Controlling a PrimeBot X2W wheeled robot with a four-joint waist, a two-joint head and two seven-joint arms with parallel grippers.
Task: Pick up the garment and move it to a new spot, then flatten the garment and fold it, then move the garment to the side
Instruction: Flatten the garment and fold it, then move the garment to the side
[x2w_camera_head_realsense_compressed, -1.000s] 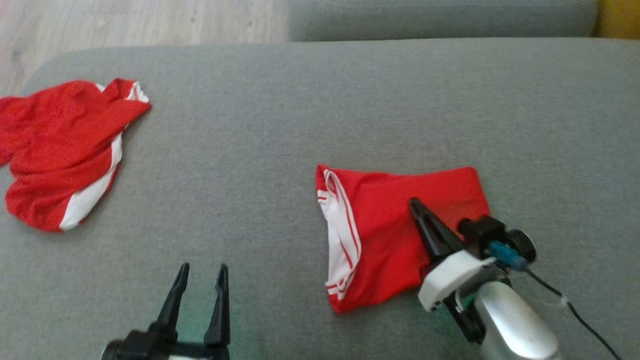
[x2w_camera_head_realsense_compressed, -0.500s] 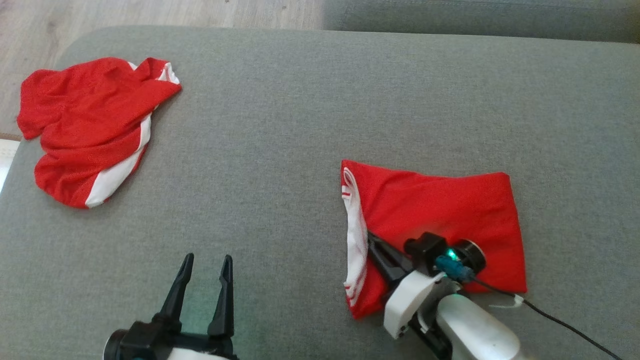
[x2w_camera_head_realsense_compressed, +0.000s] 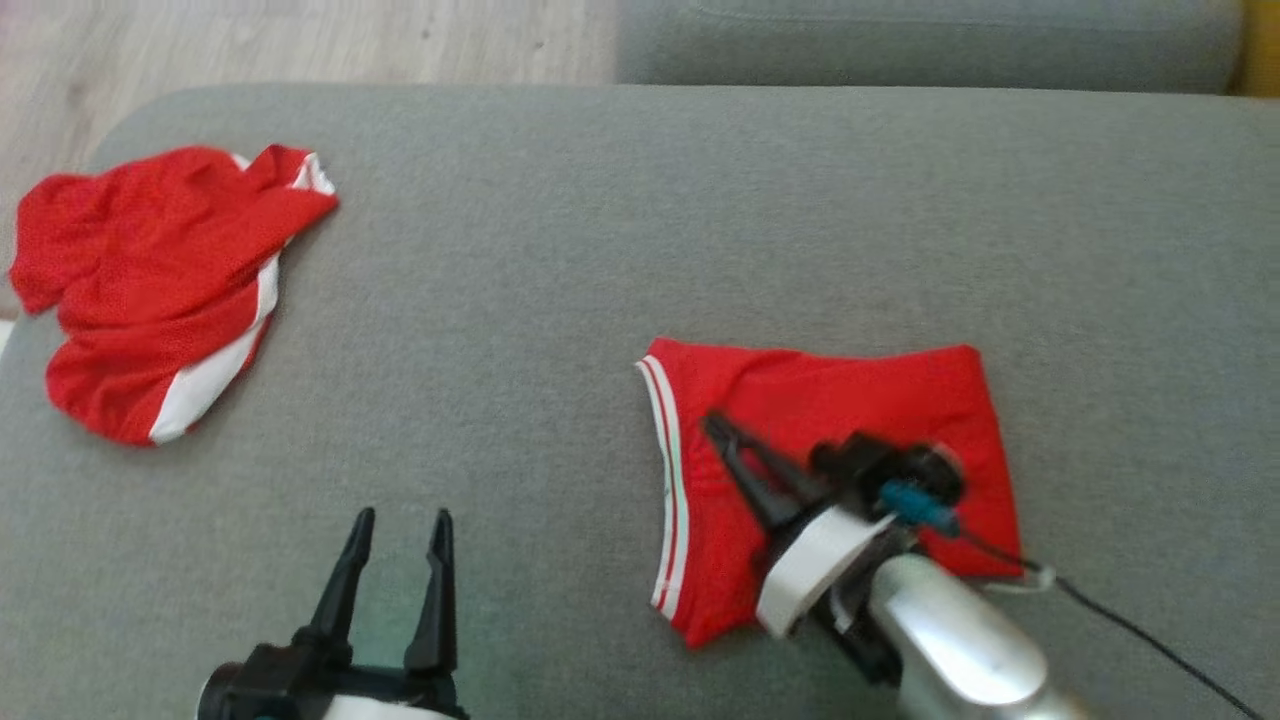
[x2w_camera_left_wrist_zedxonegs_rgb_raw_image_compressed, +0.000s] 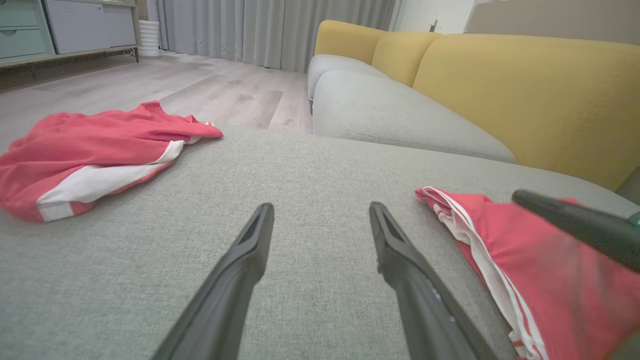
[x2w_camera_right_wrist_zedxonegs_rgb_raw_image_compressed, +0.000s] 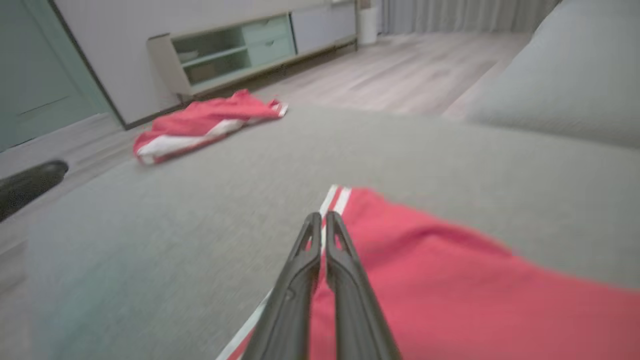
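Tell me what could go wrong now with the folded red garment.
1. The shut right gripper lies across the folded garment; sliding it sideways could bunch the cloth and undo the fold.
2. The black cable at that wrist trails past the garment's near right corner and might catch it.
3. The crumpled garment sits near the cushion's left edge and may slip off.
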